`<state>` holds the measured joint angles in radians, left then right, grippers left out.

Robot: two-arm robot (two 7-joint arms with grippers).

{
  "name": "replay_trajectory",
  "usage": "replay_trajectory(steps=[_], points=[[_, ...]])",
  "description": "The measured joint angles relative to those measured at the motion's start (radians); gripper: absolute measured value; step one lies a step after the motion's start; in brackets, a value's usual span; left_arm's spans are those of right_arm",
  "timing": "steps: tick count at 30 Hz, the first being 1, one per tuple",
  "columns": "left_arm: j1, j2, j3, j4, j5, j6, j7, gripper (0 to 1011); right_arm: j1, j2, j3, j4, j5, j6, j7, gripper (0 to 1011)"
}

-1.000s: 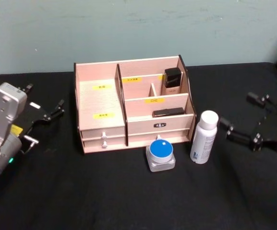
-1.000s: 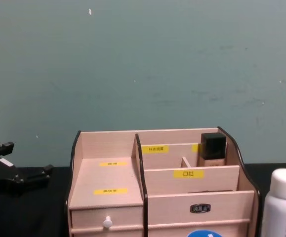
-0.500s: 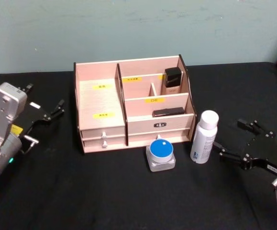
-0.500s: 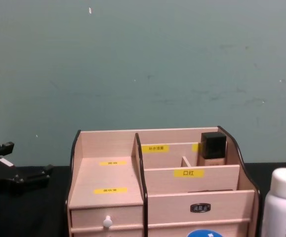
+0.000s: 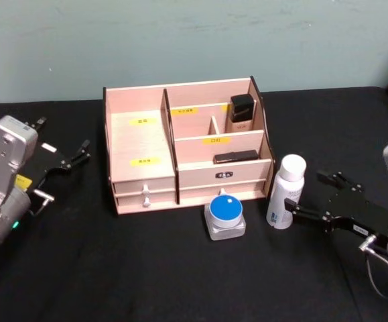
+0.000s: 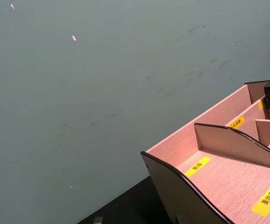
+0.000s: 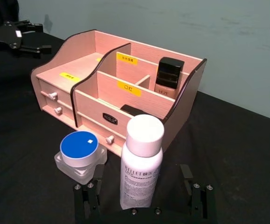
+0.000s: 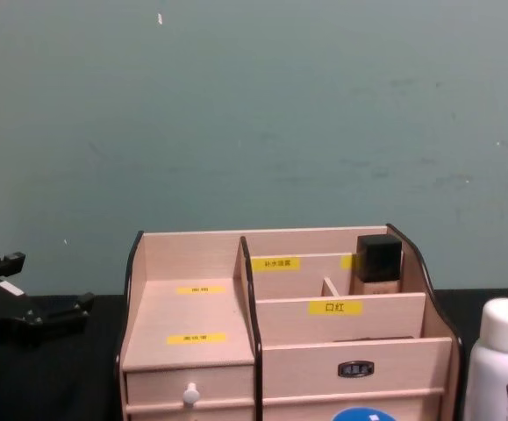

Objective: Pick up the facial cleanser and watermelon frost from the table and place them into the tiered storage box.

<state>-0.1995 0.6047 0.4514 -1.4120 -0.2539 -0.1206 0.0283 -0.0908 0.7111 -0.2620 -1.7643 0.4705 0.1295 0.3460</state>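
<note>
On the black table (image 5: 180, 282), your right gripper (image 7: 141, 172) approached, unclenched, the facial cleanser (image 5: 285, 191) right of the tiered storage box (image 5: 140, 141). Moving further in around the cleanser looked the next move; the left gripper (image 5: 63, 135) idled, spread, left of the box.

Light's soft and flat all round, nothing harsh, and I can't tell where it comes from. The wall (image 8: 324, 105) is evenly lit, no hot spots. The black table (image 5: 147, 268) soaks up shadows completely, and the dark right gripper (image 5: 305, 190) barely stands out against it. Dividers inside the tiered storage box (image 5: 140, 141) cast only faint, soft shading. Brightest thing is the facial cleanser (image 7: 141, 163), cap nearly blown out. No real glare on the watermelon frost (image 7: 79, 149) lid.
</note>
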Motion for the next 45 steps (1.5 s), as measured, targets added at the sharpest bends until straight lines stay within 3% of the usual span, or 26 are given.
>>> replay_trajectory(steps=[11, 24, 45], points=[[0.000, 0.000, 0.000, 0.000, 0.000, 0.000, 0.000, 1010, 0.056, -0.051, -0.012, 0.075, -0.042, -0.011, 0.040, 1003], [0.000, 0.000, 0.000, 0.000, 0.000, 0.000, 0.000, 1010, 0.121, -0.101, -0.028, 0.161, -0.059, -0.032, 0.094, 1002], [0.000, 0.000, 0.000, 0.000, 0.000, 0.000, 0.000, 1010, 0.201, -0.145, -0.072, 0.238, -0.085, -0.039, 0.124, 1002]])
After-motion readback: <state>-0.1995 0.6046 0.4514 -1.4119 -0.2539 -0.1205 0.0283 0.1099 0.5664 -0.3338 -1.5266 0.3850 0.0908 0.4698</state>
